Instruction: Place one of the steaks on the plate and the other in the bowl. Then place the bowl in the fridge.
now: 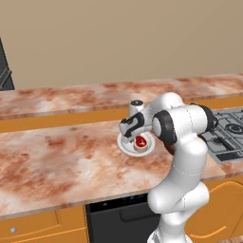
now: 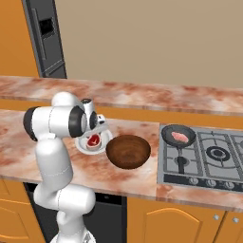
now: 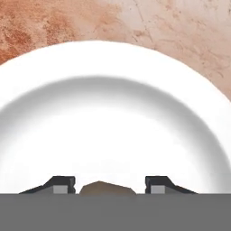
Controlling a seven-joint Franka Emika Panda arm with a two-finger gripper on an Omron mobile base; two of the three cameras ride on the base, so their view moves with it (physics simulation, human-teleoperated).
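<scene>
Red steak [image 2: 94,139] on the plate [image 2: 84,146], gripper [image 3: 108,186] low over it.
Fingers [image 3: 61,185] stand partly open, flanking the steak's edge; they do not grip it. The bowl [image 2: 128,151] sits at the plate's 3 o'clock, touching; the pink steak [image 2: 179,136] lies in a pan [image 2: 167,132].

Surface [image 1: 57,156] left of the plate [image 1: 124,147]: broad bare marble, open passage. Pincer [image 3: 108,185] low over the plate, fingertips [image 3: 63,184] close to its white floor, a red steak [image 1: 140,141] between them. Right of the plate, touching or just beside its rim: deep brown bowl [image 2: 128,151], walls block a low sideways pass. Beyond the bowl, a frying pan [image 2: 178,135] with pink steak [image 2: 179,136] on the stove [image 2: 213,156]. Raised back ledge [image 2: 142,95] behind. Fridge [image 2: 45,38] far back left.
</scene>
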